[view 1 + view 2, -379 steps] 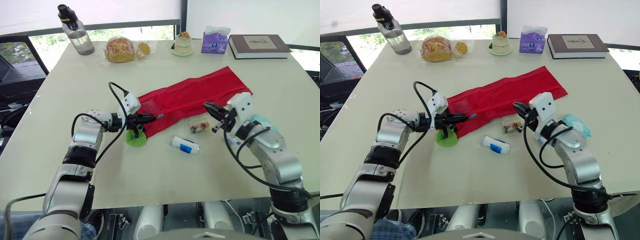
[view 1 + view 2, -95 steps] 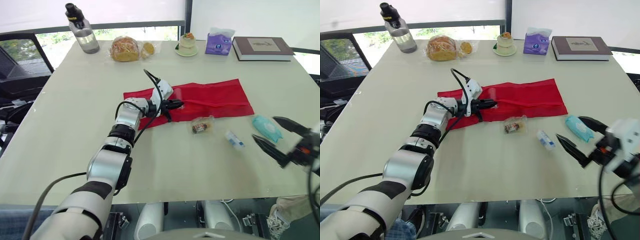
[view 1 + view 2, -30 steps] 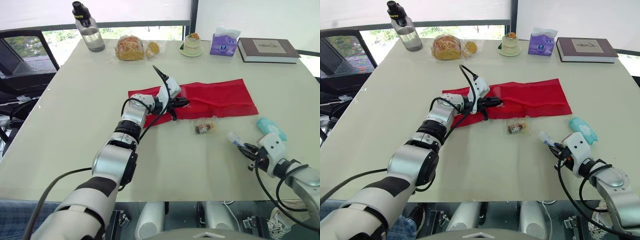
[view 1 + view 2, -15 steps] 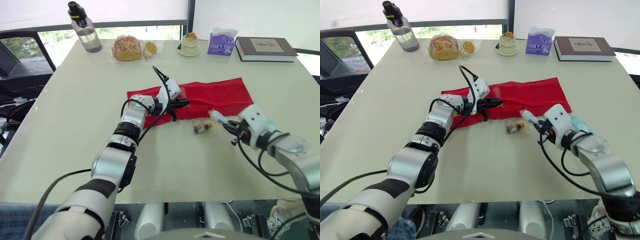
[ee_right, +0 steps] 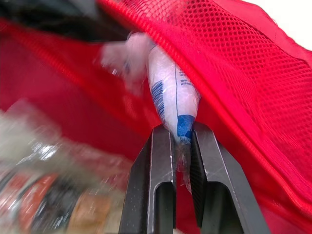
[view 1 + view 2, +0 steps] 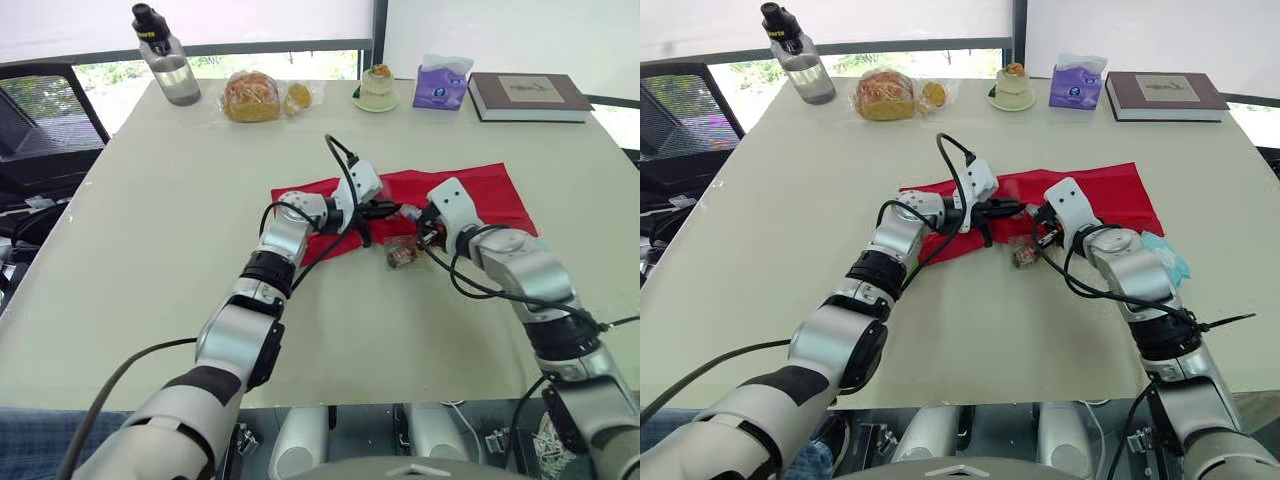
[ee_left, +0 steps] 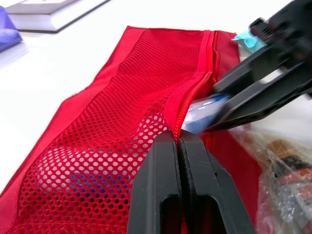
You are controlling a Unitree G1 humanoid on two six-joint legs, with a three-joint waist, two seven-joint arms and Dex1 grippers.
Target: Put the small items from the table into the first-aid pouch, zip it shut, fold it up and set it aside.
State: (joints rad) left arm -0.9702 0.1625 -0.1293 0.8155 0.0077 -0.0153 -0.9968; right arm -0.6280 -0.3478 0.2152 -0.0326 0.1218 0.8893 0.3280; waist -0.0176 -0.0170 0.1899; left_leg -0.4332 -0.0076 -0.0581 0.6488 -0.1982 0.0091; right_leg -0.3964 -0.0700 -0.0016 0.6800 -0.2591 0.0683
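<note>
The red first-aid pouch (image 6: 470, 190) lies unfolded mid-table, mesh side up. My left gripper (image 6: 385, 208) is shut on the mesh flap's edge (image 7: 179, 141) beside the zip, holding the opening up. My right gripper (image 6: 420, 222) is shut on a white-and-blue packet (image 5: 173, 95), whose front end pokes into the pouch mouth (image 7: 207, 108). A clear packet with a brown and red item (image 6: 402, 253) lies on the table just in front of the pouch, under both grippers. A teal packet (image 6: 1165, 255) rests to the right of my right forearm.
Along the far edge stand a water bottle (image 6: 165, 60), wrapped bread (image 6: 252, 97), a small cake on a plate (image 6: 372, 85), a purple tissue pack (image 6: 446, 85) and a book (image 6: 525, 95). A black chair (image 6: 40, 110) stands off the table's left side.
My right gripper has carried the white-and-blue packet left and forward into the pouch opening. The left gripper and the pouch have shifted slightly to the right.
</note>
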